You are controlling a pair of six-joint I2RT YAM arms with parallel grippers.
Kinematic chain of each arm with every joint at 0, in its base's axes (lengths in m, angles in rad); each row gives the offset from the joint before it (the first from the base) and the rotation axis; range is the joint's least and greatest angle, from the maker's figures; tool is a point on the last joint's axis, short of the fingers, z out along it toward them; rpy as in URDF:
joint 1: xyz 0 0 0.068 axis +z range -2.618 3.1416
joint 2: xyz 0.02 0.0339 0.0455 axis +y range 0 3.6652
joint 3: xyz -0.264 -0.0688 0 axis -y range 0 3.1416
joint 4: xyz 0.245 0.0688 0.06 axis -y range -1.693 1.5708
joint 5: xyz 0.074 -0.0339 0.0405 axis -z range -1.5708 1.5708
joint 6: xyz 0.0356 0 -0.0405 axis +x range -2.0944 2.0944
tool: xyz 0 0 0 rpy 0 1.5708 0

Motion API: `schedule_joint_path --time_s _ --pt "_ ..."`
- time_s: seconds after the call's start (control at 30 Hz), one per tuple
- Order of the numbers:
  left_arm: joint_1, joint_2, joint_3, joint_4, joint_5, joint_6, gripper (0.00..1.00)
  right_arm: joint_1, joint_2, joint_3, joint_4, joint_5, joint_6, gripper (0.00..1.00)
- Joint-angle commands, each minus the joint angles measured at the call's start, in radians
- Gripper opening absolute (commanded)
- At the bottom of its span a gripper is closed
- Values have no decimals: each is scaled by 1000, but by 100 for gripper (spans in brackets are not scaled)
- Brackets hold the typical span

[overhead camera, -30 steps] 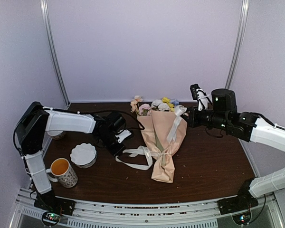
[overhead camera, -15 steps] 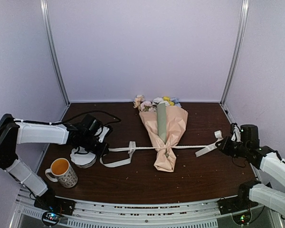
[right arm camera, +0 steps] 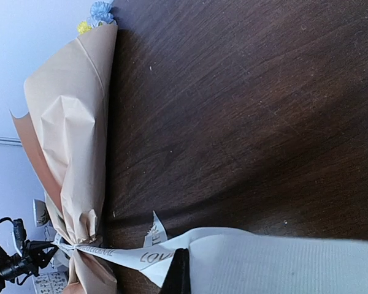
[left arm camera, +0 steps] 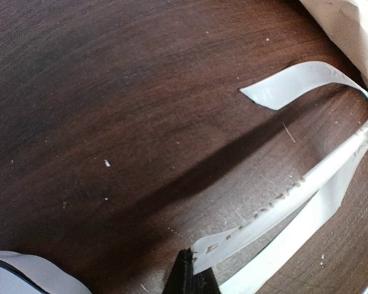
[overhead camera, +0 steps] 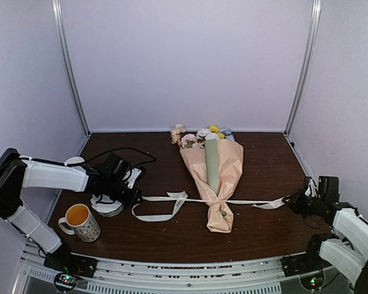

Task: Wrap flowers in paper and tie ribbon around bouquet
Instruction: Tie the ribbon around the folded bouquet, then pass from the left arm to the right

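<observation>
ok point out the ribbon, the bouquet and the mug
ribbon (left arm camera: 294, 193): left wrist view, on the printed strand
bouquet (overhead camera: 228, 168): top view, on the peach paper wrap
mug (overhead camera: 86, 229): top view, on its patterned side wall

flowers (overhead camera: 189, 139) mostly hidden inside paper (overhead camera: 230, 165), bowl (overhead camera: 105, 208) half under left arm (overhead camera: 55, 176)

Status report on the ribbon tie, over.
Left fingers and right fingers shut on the ribbon. Ribbon taut both ways from the bouquet neck. Bowl and mug at left, nothing across the ribbon.
</observation>
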Motion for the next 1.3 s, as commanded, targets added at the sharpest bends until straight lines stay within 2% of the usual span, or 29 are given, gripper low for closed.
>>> schedule_joint_path --time_s 0.0,0.17,0.3,0.4,0.5,0.67,0.73,0.8,0.87,0.97,1.1,1.27 --pt "31 -50 -14 -70 -73 59 0 -48 34 29 -17 195 -72 1" --pt "-163 -106 121 -55 -120 181 0 107 42 97 -142 318 -82 37" --pt "-253 -154 241 -55 -112 281 0 271 -18 213 -249 462 -52 49" --pt "-307 -187 299 -43 -71 352 0 394 -20 317 -321 582 -48 52" --pt "-347 -206 332 0 -10 395 0 542 10 381 -257 611 -75 53" --pt "-377 -206 339 97 92 430 0 837 157 417 133 323 -196 52" --pt "-377 -189 351 101 97 433 0 943 270 469 229 278 -258 52" --pt "-377 -173 362 94 95 434 0 1021 377 546 238 292 -316 54" --pt "-377 -164 368 95 92 432 0 1071 479 634 241 290 -358 56" --pt "-377 -155 376 94 88 430 0 1115 602 734 238 264 -395 66" --pt "-377 -159 370 96 65 431 0 1127 667 773 267 230 -404 64" --pt "-377 -152 372 97 4 427 0 1126 647 738 309 160 -409 63"
